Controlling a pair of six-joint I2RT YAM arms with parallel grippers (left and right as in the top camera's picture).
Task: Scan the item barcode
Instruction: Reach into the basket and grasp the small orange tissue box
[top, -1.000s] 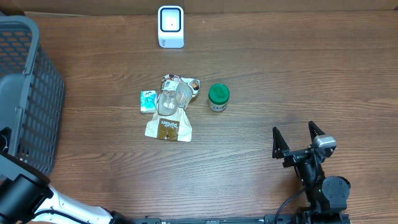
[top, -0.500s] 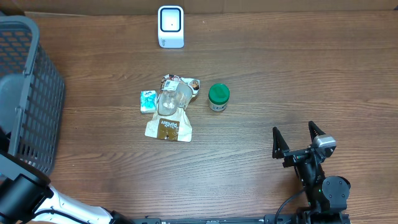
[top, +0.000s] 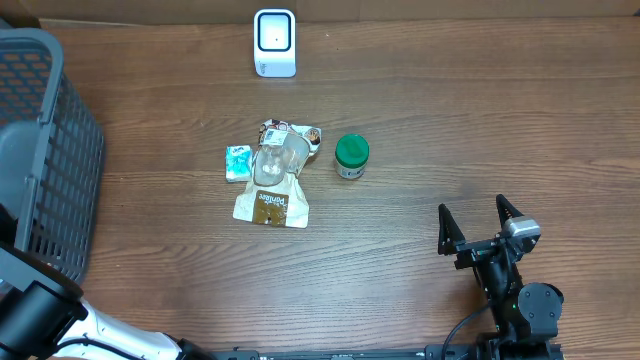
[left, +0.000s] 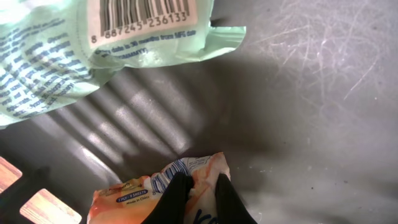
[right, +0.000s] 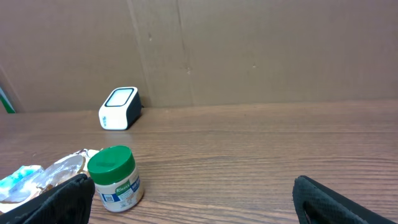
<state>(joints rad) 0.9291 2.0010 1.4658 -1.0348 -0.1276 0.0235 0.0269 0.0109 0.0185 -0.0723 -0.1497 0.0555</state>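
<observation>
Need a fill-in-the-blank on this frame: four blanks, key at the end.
1. The jar on the table has a ____ lid.
2. In the left wrist view, the left fingers pinch the orange packet, and the pale green packet higher in that view shows a printed ____.
3. The right fingers stand ____, holding nothing.
4. The scanner at the table's far edge is mostly ____.

Missing words: green; barcode; open; white.
</observation>
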